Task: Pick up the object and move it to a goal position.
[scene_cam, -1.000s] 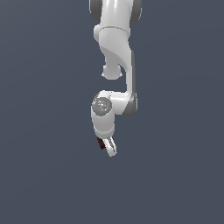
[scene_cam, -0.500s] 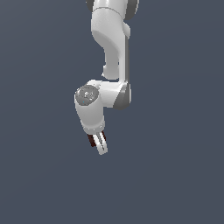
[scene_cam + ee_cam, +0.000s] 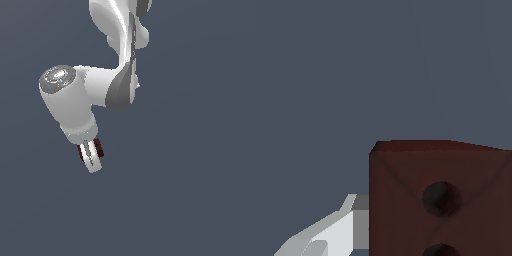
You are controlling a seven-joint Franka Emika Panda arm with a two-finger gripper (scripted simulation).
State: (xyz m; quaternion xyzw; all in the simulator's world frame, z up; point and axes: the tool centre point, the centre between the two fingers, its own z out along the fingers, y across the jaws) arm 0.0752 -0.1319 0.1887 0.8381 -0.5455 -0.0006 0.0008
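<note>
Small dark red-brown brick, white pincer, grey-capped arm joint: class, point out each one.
Small dark red-brown brick (image 3: 441,200): wrist view, holed face.
White pincer (image 3: 92,159): exterior view, between fingertips, shut on brick.
Grey-capped arm joint (image 3: 57,77): exterior view, round cap.

White arm (image 3: 82,102) bent, fingers (image 3: 92,159) tilted downward, clamped together.

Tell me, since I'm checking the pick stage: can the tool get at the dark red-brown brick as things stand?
Yes, it seems it already has: the brick sits between the fingers of the tool, apparently clamped, and nothing else shows near it in either view.
</note>
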